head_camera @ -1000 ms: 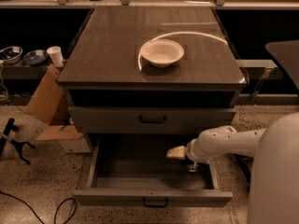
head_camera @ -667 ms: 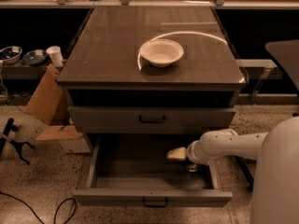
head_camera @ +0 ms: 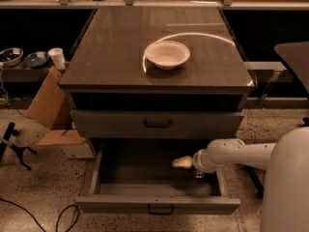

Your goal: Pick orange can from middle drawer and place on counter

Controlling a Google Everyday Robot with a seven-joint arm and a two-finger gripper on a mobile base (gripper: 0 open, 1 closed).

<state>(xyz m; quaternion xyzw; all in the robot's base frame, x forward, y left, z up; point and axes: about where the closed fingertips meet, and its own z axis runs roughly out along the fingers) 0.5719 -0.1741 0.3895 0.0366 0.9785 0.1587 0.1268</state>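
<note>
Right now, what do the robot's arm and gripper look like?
The arm is smooth white, a thick rounded tube with a bulbous wrist joint, growing from a large white rounded shell. The gripper, inside the open middle drawer, is a small cream-coloured wedge. No cables show.

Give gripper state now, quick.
Gripper: down in the open middle drawer, right side; open, holding nothing.

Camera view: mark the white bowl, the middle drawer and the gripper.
white bowl (head_camera: 167,55), camera view, on its inner hollow.
middle drawer (head_camera: 116,204), camera view, on its low front panel.
gripper (head_camera: 178,163), camera view, on its pale tip, inside the open drawer at the right.
</note>
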